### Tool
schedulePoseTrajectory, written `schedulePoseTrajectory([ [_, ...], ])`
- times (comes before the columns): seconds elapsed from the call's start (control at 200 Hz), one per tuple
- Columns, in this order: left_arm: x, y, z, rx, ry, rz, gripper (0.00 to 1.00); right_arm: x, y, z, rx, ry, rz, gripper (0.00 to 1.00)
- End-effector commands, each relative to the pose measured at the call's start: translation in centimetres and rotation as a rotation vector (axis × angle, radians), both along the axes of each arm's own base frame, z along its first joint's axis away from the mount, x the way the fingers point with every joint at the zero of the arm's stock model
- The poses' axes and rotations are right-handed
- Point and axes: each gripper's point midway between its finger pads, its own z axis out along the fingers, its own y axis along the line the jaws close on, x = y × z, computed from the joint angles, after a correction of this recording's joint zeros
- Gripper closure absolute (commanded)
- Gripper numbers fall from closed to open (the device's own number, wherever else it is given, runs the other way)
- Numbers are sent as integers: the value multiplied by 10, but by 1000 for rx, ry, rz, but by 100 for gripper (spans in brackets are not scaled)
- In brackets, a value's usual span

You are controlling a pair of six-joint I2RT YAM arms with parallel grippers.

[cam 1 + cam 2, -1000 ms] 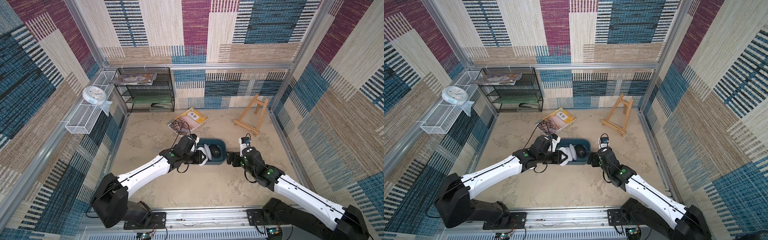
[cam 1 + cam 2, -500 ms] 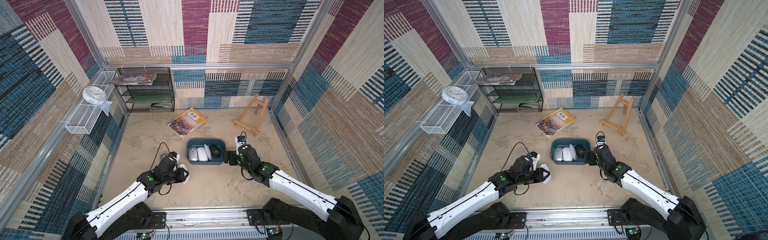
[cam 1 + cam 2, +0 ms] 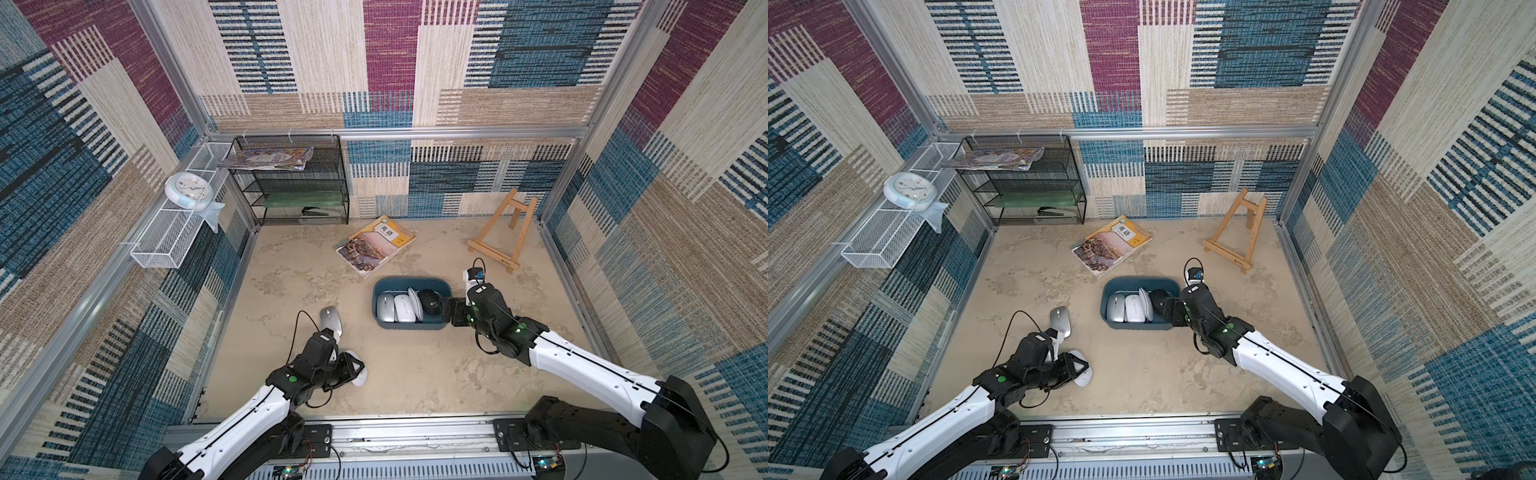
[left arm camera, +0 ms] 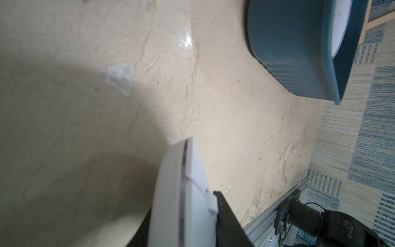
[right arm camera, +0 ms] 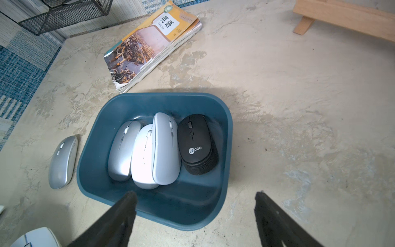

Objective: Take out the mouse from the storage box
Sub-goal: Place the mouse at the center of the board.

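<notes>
Right now the left end effector (image 3: 354, 369) is clamped on a white mouse (image 3: 361, 377) over the counter (image 3: 415, 374), well clear of the blue storage box (image 3: 409, 282), and a silver mouse (image 3: 331, 321) lies nearby. The right end effector (image 5: 195, 197) hangs empty at the box's end, jaws wide apart, near the black mouse (image 5: 195, 143). Three pale mice (image 5: 145, 154) lie beside that one inside.
</notes>
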Motion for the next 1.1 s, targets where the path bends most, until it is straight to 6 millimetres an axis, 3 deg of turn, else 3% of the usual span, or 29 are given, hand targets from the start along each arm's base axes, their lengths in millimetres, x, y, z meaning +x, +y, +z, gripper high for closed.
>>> schedulePoseTrajectory([
  [0.0, 4, -4, 3, -36, -5, 2, 69, 2, 5, 3, 10, -1, 2, 10],
  [0.341, 5, 23, -9, 86, 5, 74, 21, 2, 16, 3, -10, -2, 17, 11],
  [0.501, 5, 57, -1, 263, 3, 159, 12, 1, 19, 4, -23, -1, 24, 11],
  [0.591, 10, 81, 18, 368, -49, 236, 6, 1, 20, 5, -30, -9, 23, 11],
  [0.686, 18, 98, 52, 435, -151, 281, 1, 2, 23, 7, -40, -5, 30, 11],
  [0.947, 37, 119, 134, 435, -489, 385, 1, 4, 33, 12, -89, -14, 56, 11],
  [1.007, 39, 126, 144, 448, -558, 421, 1, 5, 37, 10, -99, -12, 63, 11],
  [1.097, 40, 134, 143, 455, -604, 464, 1, 7, 44, 5, -109, 8, 71, 11],
])
